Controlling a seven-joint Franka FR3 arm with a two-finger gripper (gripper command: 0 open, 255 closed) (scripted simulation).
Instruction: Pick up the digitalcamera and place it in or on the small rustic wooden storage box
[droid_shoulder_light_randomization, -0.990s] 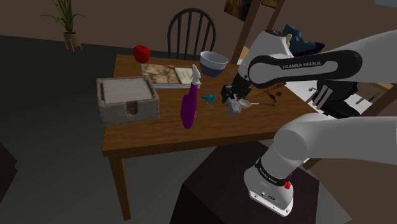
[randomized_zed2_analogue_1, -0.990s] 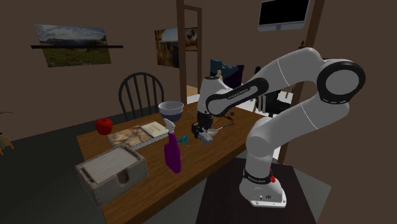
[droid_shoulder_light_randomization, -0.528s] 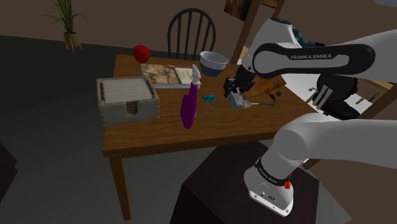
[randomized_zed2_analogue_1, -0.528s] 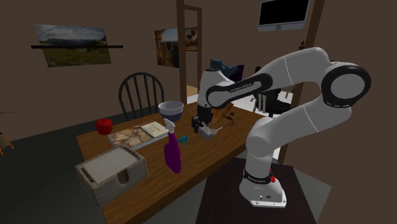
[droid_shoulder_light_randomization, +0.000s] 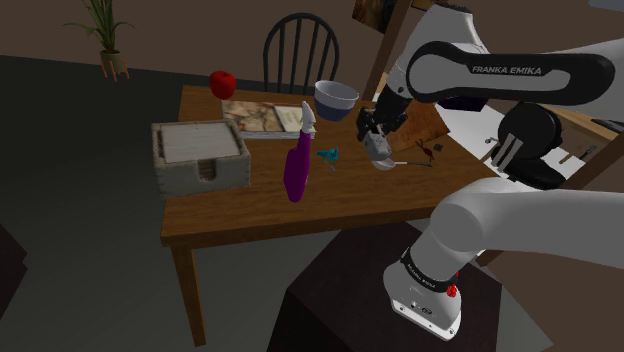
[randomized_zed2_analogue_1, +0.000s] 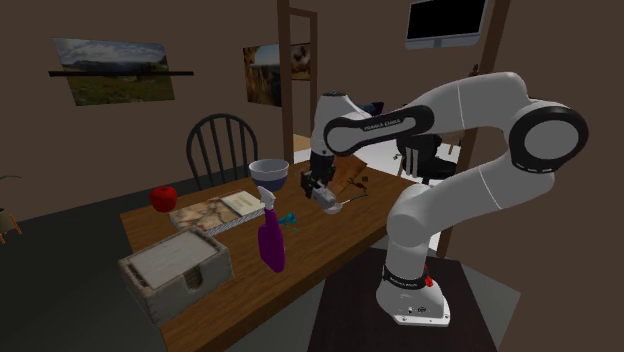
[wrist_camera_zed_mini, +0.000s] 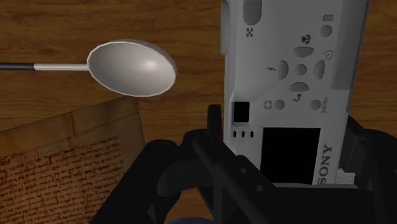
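The silver digital camera (wrist_camera_zed_mini: 291, 83) hangs above the wooden table (droid_shoulder_light_randomization: 250, 210), clasped between the black fingers (wrist_camera_zed_mini: 210, 159) of my gripper (droid_shoulder_light_randomization: 372, 135). In the second exterior view the gripper (randomized_zed2_analogue_1: 319, 190) holds the camera (randomized_zed2_analogue_1: 328, 200) clear of the tabletop, right of the bowl. The small wooden storage box (droid_shoulder_light_randomization: 199, 155) with a pale lid stands near the table's corner at the shoulder view's left, well away from the gripper; it sits at the lower left as the box (randomized_zed2_analogue_1: 177, 272) in the second exterior view.
A purple spray bottle (droid_shoulder_light_randomization: 298, 160) stands between gripper and box. A bowl (droid_shoulder_light_randomization: 336, 98), a book (droid_shoulder_light_randomization: 262, 117), a red apple (droid_shoulder_light_randomization: 222, 82) and a small teal object (droid_shoulder_light_randomization: 327, 154) lie on the table. A spoon (wrist_camera_zed_mini: 130, 67) rests below the camera. A chair (droid_shoulder_light_randomization: 298, 50) stands behind.
The gripper has risen from the tabletop with the camera in it, moving slightly toward the shoulder view's right; the arm's upper links have lifted too.
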